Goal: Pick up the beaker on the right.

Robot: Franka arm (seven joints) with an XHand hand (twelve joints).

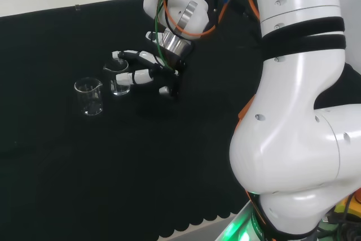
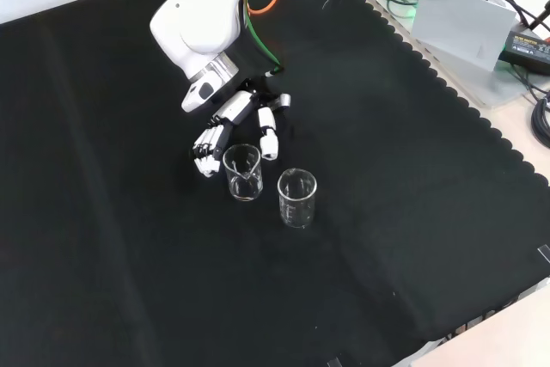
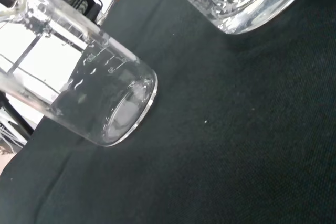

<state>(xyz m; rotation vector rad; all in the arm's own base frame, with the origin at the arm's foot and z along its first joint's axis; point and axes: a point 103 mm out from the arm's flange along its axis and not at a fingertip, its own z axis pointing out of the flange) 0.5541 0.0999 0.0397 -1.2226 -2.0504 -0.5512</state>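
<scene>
Front view: 2 beakers, hand (image 2: 225,126) beside one beaker (image 2: 242,172), other beaker (image 2: 297,198) apart.

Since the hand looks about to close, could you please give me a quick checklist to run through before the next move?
1. Both beakers upright on the cloth: ok.
2. Hand next to the near beaker, in the head view the right-hand one: ok.
3. Fingers reach past its wall, not yet curled round it: ok.
4. Far beaker apart from the hand: ok.
5. Thumb touching the glass: cannot tell.
6. Far beaker looks empty: ok.
</scene>
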